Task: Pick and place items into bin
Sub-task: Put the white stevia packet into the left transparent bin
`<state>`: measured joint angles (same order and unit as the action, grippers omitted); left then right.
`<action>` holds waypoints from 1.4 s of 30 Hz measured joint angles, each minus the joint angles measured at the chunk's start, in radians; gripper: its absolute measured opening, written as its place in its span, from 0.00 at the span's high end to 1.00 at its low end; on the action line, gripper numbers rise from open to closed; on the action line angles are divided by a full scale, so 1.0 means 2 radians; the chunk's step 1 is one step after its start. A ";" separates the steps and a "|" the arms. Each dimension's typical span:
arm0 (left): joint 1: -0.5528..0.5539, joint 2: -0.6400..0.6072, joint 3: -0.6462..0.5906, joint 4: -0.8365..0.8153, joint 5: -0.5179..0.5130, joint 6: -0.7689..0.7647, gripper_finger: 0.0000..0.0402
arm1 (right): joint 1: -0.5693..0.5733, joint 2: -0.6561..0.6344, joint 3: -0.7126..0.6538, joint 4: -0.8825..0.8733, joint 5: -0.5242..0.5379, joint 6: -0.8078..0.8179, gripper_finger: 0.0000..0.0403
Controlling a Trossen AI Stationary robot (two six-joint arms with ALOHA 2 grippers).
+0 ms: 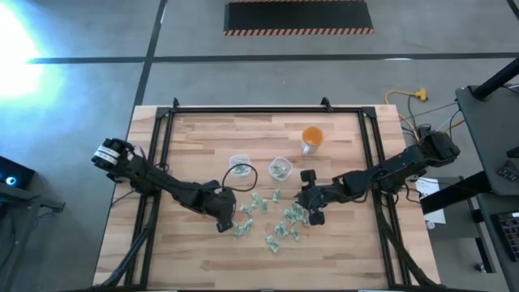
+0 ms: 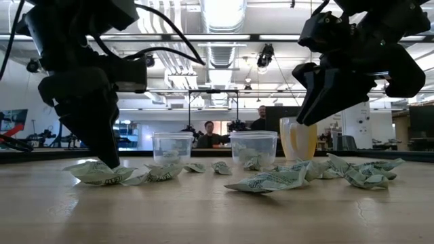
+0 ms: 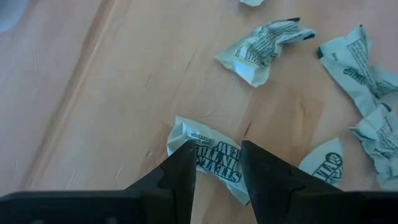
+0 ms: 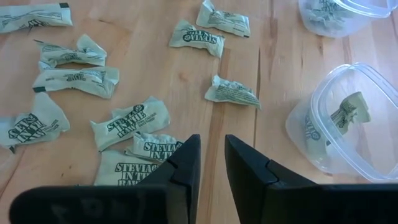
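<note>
Pale wooden planking forms the tabletop (image 1: 195, 243), on which the green-and-white packets (image 1: 280, 227) are scattered between the two arms, with two clear plastic cups (image 1: 280, 168) standing just beyond them and an orange cup (image 1: 312, 138) farther back.

The left gripper (image 3: 214, 165) is lowered onto one crumpled packet (image 3: 208, 155), as the low view also suggests. Its fingers (image 3: 177, 174) are set slightly apart and straddle that packet, which lies directly under the tips. The packet's long axis runs slantwise across the gap, so a closing is judged likely to catch its middle. It is not yet pinched.

The right gripper (image 4: 211, 155) hangs above the tabletop with fingers narrowly parted and nothing between them. Several packets lie just beside and partly under one finger, while a cup (image 4: 348, 124) holding more than one packet lies well off the other.
</note>
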<state>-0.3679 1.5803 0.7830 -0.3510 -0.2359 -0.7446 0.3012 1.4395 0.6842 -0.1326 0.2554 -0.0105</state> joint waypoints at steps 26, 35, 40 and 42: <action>-0.002 -0.003 0.002 -0.038 -0.021 0.076 0.99 | 0.000 0.000 0.000 0.001 0.000 0.002 0.85; -0.001 -0.011 0.033 -0.047 -0.058 0.139 0.99 | 0.000 0.000 0.000 0.002 0.000 0.002 0.86; 0.002 -0.026 0.060 -0.056 -0.119 0.199 0.99 | 0.000 0.000 0.000 0.004 0.000 0.002 0.86; 0.005 -0.035 0.064 -0.056 -0.158 0.230 0.99 | 0.000 0.000 0.000 0.005 0.000 0.002 0.86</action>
<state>-0.3579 1.5097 0.9120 -0.4620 -0.5523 -0.2838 0.3008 1.4395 0.6834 -0.1226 0.2550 -0.0071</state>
